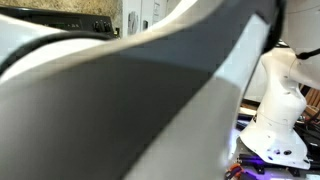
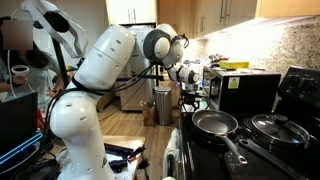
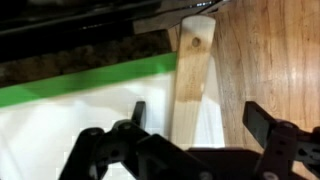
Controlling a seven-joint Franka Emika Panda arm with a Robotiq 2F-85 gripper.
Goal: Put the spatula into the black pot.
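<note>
In the wrist view the spatula [image 3: 191, 80], a flat pale tan wooden strip with a small hole near its far end, lies on a white sheet and juts out over the wooden floor. My gripper [image 3: 198, 118] is open just above it, with one finger on either side of the spatula and not touching it. In an exterior view the gripper [image 2: 190, 88] hangs over the counter beside the stove, and the spatula is hidden there. The black pot can be seen on the stove in an exterior view.
A frying pan [image 2: 213, 123] and a lidded pot [image 2: 276, 128] sit on the stove, with a microwave [image 2: 246, 90] behind. A green tape strip [image 3: 80, 85] crosses the white sheet. My own arm [image 1: 130, 90] blocks most of an exterior view.
</note>
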